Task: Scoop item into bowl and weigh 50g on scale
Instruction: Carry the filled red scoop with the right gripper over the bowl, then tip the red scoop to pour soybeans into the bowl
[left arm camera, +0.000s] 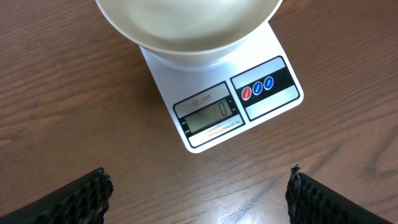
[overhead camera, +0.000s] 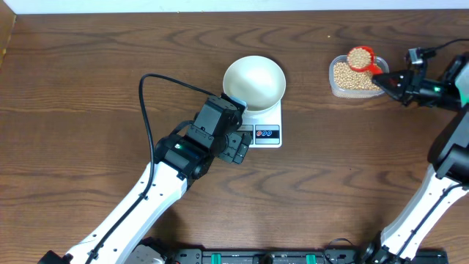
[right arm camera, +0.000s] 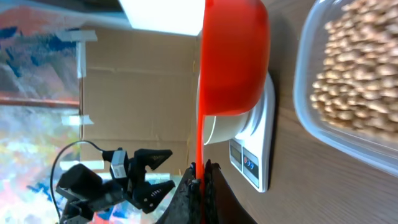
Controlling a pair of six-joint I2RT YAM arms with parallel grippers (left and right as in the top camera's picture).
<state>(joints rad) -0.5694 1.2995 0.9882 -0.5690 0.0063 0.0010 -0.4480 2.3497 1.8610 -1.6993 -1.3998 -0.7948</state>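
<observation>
Over the tub, with right gripper pinched on a heaped red scoop of beans and left gripper spread wide, risks tilting and spilling before reaching the bowl on the scale.

The round white bowl is sitting upright and empty on the far half of the small white scale, overhanging its far edge. The scale is lying flat on the tabletop, its grey display showing 0 beside red and blue buttons. Tan beans are lying in a clear tub well to the right, and more are heaping a red scoop over the tub's far edge.
</observation>
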